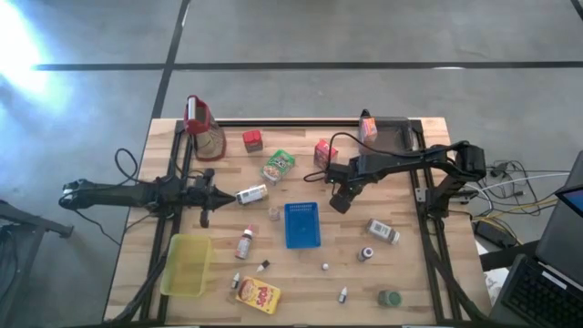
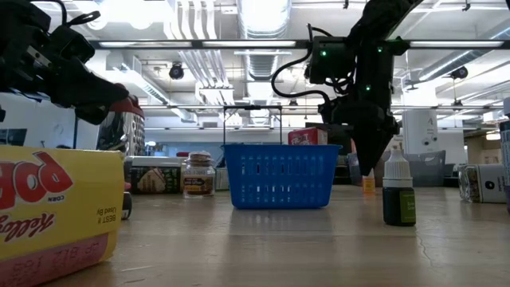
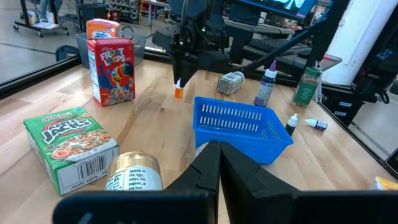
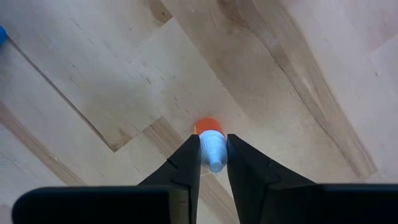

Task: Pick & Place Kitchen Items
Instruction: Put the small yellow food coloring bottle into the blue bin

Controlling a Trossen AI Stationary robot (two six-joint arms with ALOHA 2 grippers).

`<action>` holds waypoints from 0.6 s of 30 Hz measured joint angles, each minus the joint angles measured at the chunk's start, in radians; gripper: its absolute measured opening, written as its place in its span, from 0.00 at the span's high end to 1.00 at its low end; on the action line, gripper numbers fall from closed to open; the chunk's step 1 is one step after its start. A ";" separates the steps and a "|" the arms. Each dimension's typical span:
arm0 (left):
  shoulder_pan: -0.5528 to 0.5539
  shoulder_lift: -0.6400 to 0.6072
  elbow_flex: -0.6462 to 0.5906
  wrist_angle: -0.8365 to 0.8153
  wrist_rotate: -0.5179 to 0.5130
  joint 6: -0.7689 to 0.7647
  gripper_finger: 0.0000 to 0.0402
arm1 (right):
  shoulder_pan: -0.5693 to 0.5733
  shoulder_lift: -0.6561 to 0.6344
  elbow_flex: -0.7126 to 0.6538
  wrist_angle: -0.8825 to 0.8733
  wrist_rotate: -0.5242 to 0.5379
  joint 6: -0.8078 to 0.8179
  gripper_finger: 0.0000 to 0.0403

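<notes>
The right gripper (image 4: 213, 155) stood over the desk (image 4: 298, 74) right of the blue tray (image 1: 301, 224), fingers closed on a small orange bottle's (image 4: 209, 129) white cap. The left gripper (image 3: 219, 163) waited shut near the tin (image 3: 130, 179).

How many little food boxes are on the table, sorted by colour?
Red boxes: 2
Green box: 1
Yellow box: 1
Orange box: 1
Total: 5
</notes>
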 joint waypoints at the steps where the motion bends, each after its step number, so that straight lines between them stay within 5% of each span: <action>1: 0.000 0.000 0.000 0.000 0.000 0.000 0.97 | 0.000 0.000 0.000 0.000 0.000 0.000 0.83; 18: 0.000 0.000 0.000 0.000 0.000 0.000 0.97 | 0.007 0.001 0.029 -0.016 -0.065 -0.004 0.84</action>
